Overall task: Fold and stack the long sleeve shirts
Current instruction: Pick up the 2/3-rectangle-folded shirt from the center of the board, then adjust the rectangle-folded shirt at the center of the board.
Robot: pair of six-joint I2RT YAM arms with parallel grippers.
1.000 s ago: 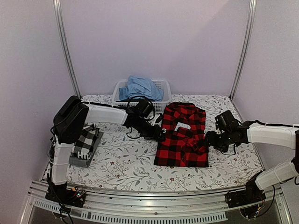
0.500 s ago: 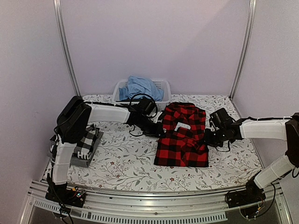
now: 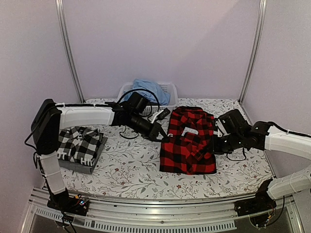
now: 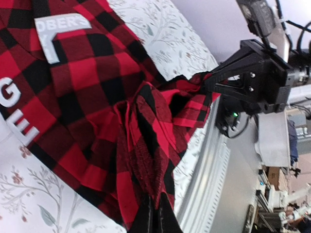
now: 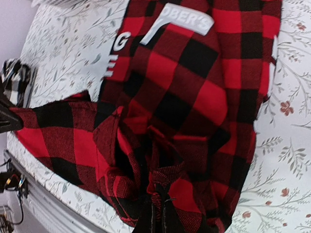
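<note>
Far left of the bench [image 3: 131, 167]: black-and-white check shirt [image 3: 77, 144], folded, sitting on top of a dark grey shirt [image 3: 83, 166]. That's the stack.

Left arm is stretched out toward centre. Left hand [image 3: 163, 137] is clenched on the left edge of the red flannel [image 3: 192, 148]. Its wrist view shows the fingers pinched tight on a bunched fold of the cloth.

At the far edge behind it: basket [image 3: 170, 92] with blue cloth [image 3: 145, 90] inside, neither hand near it.

The flannel lies right of centre, partly folded. Its long axis runs far-to-near and the white patch [image 3: 190, 131] faces up. The near half is rumpled and gathered between the two grips.

Right hand [image 3: 215, 144] is clenched on the opposite, right edge, roughly level with the left one.

Key geometry: the shirt sits between the hands, one side edge in each, with the grip line crossing the long axis.

My read: mid-fold. The next move probably takes the gripped part over along the long axis, both hands together. If they go out of step, the fold skews.

The stack is well apart to the left, so the left arm is nearer for placing later.
</note>
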